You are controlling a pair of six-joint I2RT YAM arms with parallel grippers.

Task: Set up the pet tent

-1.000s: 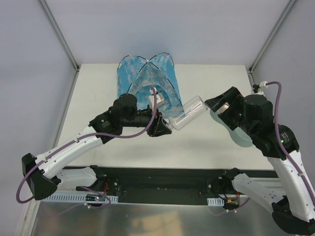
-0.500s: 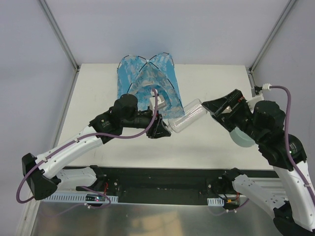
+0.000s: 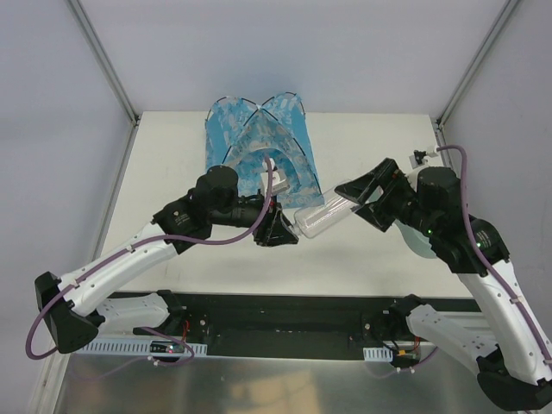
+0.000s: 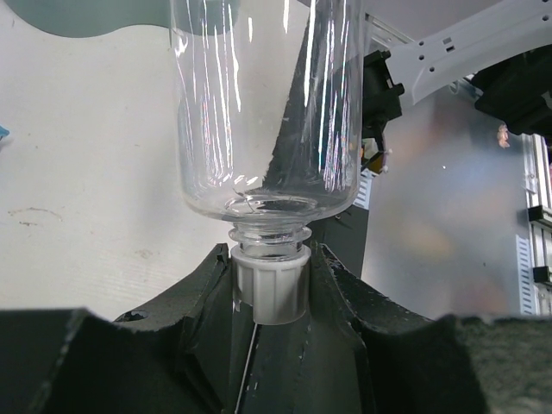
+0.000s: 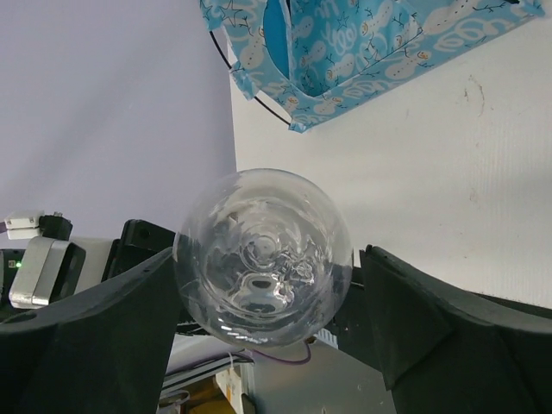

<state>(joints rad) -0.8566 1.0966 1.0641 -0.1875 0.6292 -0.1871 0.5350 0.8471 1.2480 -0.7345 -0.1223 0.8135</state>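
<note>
**Left gripper [image 3: 280, 226] pinches bottle cap; right gripper [image 3: 355, 200] straddles the base**

Left gripper jaws stand narrow, clamped on the white cap [image 4: 271, 289] of a clear plastic bottle [image 3: 326, 216], which juts out to the right above the counter [image 3: 172, 172]. Right gripper jaws are spread wide, one finger on each side of the bottle's round bottom.

Only the left wrist view shows the cap seated between the dark pads [image 4: 211, 285]. Only the right wrist view looks straight at the bottle's base [image 5: 263, 254]; whether the fingers [image 5: 405, 302] touch it cannot be told.

From above, the pet tent [image 3: 259, 142] sits at the far middle of the counter, its black poles [image 3: 256, 105] crossing on top. It lies just beyond the left gripper, its near right corner just beside the bottle, and to the far left of the right gripper. Neither gripper holds it.
</note>
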